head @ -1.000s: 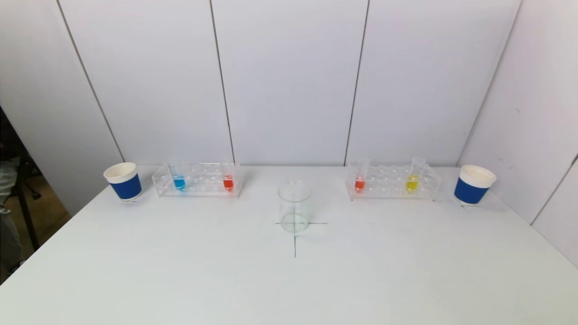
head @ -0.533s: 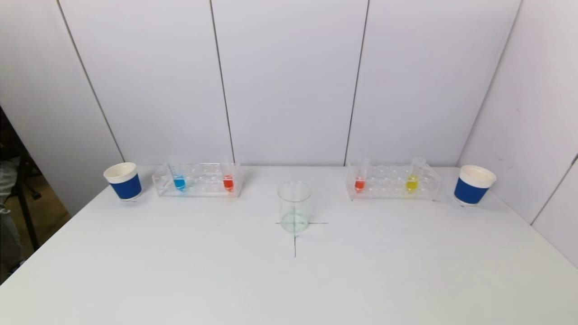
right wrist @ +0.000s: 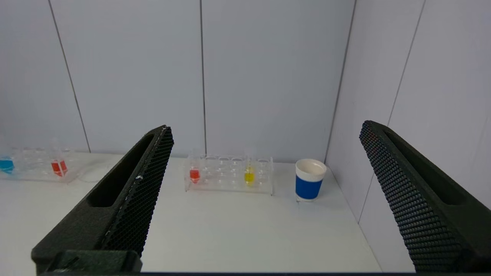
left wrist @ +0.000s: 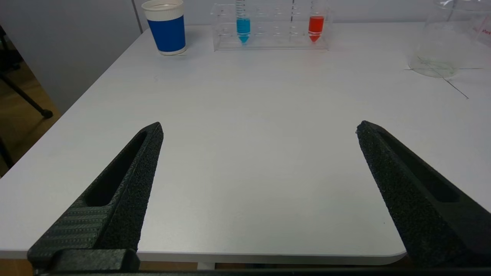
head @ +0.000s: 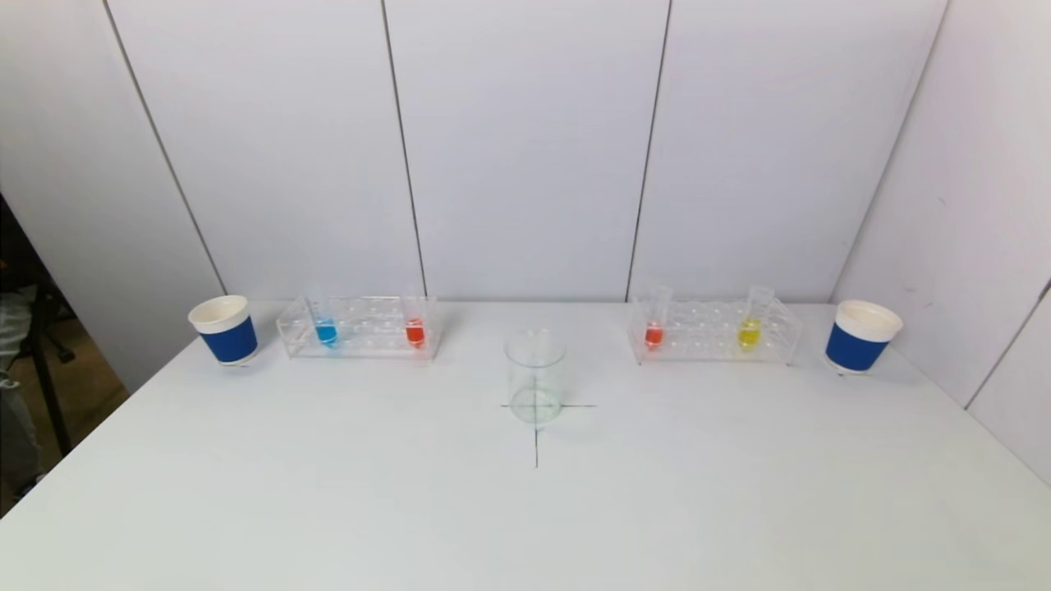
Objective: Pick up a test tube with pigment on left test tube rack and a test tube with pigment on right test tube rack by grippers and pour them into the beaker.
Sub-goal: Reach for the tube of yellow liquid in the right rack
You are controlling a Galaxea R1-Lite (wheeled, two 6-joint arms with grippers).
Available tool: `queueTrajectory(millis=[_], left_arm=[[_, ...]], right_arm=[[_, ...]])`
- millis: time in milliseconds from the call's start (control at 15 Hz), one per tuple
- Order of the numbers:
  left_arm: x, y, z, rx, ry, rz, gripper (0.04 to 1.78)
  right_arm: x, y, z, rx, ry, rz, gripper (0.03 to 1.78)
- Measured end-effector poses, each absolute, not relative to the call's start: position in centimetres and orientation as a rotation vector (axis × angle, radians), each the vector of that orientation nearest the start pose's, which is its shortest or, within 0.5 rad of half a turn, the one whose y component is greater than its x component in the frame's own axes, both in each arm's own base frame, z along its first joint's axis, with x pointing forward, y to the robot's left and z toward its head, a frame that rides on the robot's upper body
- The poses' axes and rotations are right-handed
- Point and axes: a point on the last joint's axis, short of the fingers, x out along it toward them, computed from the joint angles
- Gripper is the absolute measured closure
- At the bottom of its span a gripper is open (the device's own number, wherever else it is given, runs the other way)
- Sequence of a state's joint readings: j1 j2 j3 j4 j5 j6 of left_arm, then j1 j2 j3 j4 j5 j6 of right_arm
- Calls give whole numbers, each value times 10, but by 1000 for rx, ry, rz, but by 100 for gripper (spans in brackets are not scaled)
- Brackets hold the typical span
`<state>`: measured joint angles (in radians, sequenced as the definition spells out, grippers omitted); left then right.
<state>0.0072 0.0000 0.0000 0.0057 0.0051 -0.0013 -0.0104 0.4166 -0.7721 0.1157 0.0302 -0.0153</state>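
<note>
A clear glass beaker (head: 534,376) stands upright near the middle of the white table (head: 525,509), over a thin black cross mark (head: 537,427) drawn on the surface. At the far left of the table the left test tube rack (head: 360,327), a clear plastic one, holds a tube of blue pigment (head: 326,332) toward its outer end and a tube of red pigment (head: 415,332) toward its inner end. The right test tube rack (head: 713,330) holds a tube of orange-red pigment (head: 654,334) at its inner end and a tube of yellow pigment (head: 748,332) nearer its outer end. All four tubes stand in their racks. A blue-and-white paper cup (head: 224,329) sits just outside the left rack, and a second blue-and-white paper cup (head: 861,336) sits just outside the right rack.

The head view shows neither arm. The wrist views supply that: the left end effector (left wrist: 259,128) hangs over the near edge of the table with its two black fingers spread wide and nothing between them, well apart from the left rack, which lies far ahead of it across bare table. The beaker shows at the edge of that view, off to the inner side. The right end effector (right wrist: 266,128) is likewise spread wide and empty, held higher and pointing toward the back wall, with the right rack and its cup framed well beyond its fingers. The right wrist view also catches the left rack's tubes at its margin.
</note>
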Motion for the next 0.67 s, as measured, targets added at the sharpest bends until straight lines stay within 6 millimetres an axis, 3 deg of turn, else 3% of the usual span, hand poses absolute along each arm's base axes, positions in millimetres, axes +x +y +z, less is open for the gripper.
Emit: queueTrajectory(millis=[133,333,467,667], left_arm=[[-23,0,75,-1,6,13,6],[-23,0,75,-2,6,13,6],[-23,0,75,-2,6,13,6],[-23,0,75,-2,6,13,6]], right_arm=[[-19,1,315,-21,-247,23,4],[25,1,348,-22,-199,45,4],[59,2,354,-21,-148,85,4],[109,2,346,-11,-72,127,4]])
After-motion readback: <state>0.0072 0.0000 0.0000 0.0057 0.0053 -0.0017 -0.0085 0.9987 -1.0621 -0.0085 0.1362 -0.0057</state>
